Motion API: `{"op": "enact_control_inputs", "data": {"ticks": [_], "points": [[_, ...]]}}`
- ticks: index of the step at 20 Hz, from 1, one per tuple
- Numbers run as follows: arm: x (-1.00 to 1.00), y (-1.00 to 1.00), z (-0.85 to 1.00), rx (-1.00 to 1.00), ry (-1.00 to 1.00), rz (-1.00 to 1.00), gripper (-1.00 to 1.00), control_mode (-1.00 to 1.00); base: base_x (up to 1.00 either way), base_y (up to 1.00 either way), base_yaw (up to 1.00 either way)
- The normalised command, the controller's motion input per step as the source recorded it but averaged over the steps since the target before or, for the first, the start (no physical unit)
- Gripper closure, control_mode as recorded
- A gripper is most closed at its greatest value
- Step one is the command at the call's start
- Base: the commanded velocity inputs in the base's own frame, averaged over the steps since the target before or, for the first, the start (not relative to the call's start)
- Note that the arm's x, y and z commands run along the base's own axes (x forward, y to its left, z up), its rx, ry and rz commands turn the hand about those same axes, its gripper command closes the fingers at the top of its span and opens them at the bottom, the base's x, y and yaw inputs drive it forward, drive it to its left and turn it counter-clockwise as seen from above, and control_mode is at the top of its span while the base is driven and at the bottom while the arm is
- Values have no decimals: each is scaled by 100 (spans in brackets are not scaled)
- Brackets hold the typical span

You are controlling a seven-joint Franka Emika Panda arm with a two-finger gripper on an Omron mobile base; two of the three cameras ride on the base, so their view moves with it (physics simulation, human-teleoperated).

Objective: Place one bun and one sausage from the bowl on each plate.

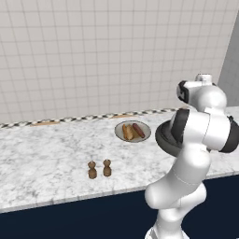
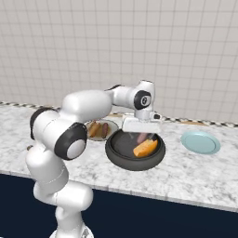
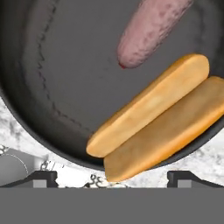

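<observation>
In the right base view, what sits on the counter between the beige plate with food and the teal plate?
The dark bowl, holding a bun and a sausage, with the open claw above it.

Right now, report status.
Gripper open, over the bowl, holding nothing. Bun and sausage in bowl; beige plate loaded; teal plate bare. Nothing in the way.
</observation>
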Motion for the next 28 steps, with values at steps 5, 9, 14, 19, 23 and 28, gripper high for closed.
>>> {"op": "enact_control_inputs", "data": {"ticks": [5,9,14,19,23,28], "points": [[11,-20,-24,0,0,0,-100,-100,0,0,0],[-22,-13,-2,0,-1,0,-100,-100,0,0,0],[-29,0,-19,0,0,0,-100,-100,0,0,0],[-10,0,-8,0,0,0,-100,-100,0,0,0],[-9,2,0,0,-2,0,-100,-100,0,0,0],[18,0,-3,1,0,-11,-100,-100,0,0,0]]}}
